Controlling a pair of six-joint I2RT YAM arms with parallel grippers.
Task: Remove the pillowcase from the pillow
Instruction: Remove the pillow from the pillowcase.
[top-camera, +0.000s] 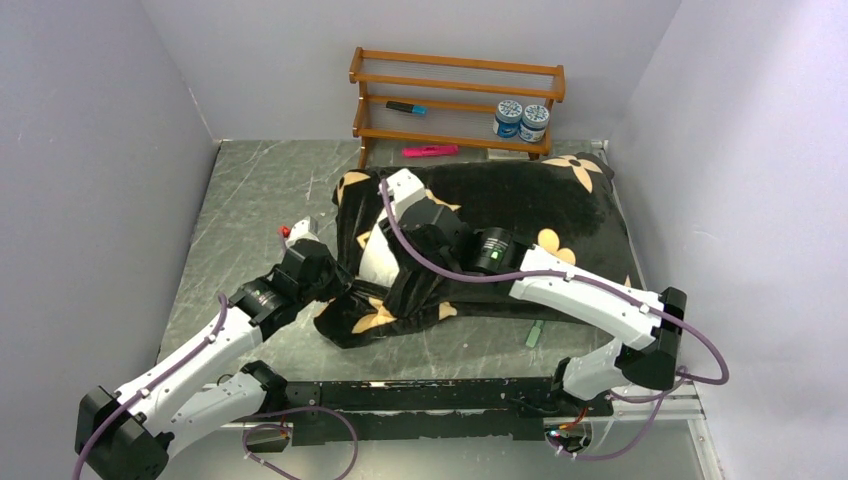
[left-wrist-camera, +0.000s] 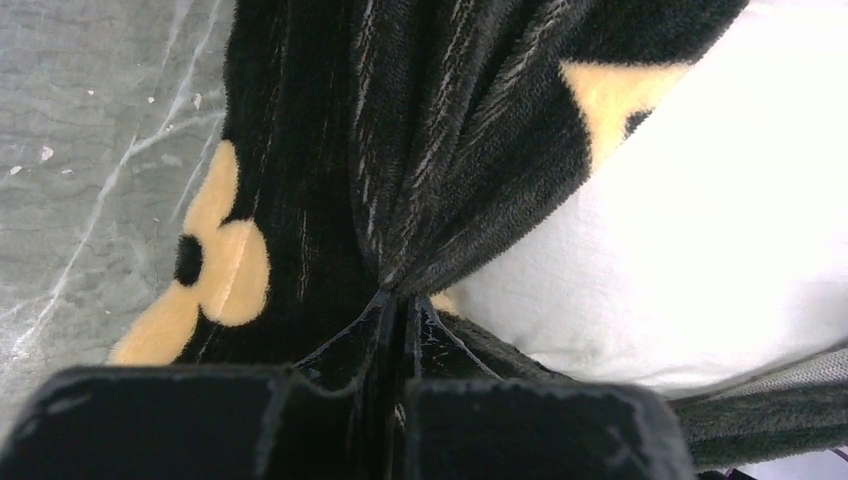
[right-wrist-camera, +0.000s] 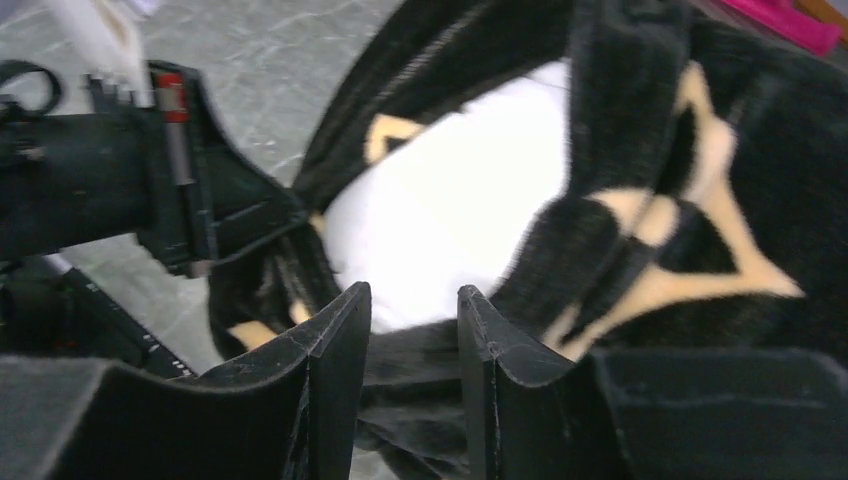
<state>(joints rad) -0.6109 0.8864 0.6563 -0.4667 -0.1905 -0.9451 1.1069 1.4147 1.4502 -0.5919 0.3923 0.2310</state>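
The black plush pillowcase (top-camera: 520, 215) with cream flowers lies across the table, its open end to the left. The white pillow (top-camera: 378, 258) shows through that opening. My left gripper (top-camera: 338, 285) is shut on a bunched fold of the pillowcase's (left-wrist-camera: 300, 150) edge; in the left wrist view the gripper (left-wrist-camera: 405, 297) pinches the fabric beside the pillow (left-wrist-camera: 700, 200). My right gripper (top-camera: 405, 280) hovers over the opening. Its jaws (right-wrist-camera: 413, 290) stand apart, with loose black fabric lying beyond them, nothing pinched. Ahead of it are the pillow (right-wrist-camera: 450, 220) and the pillowcase (right-wrist-camera: 760, 170).
A wooden rack (top-camera: 455, 100) stands at the back with two blue-lidded jars (top-camera: 521, 118) and a blue marker (top-camera: 405, 107). A pink highlighter (top-camera: 430, 151) lies under it. A small green object (top-camera: 535, 333) lies near the front edge. Walls close both sides.
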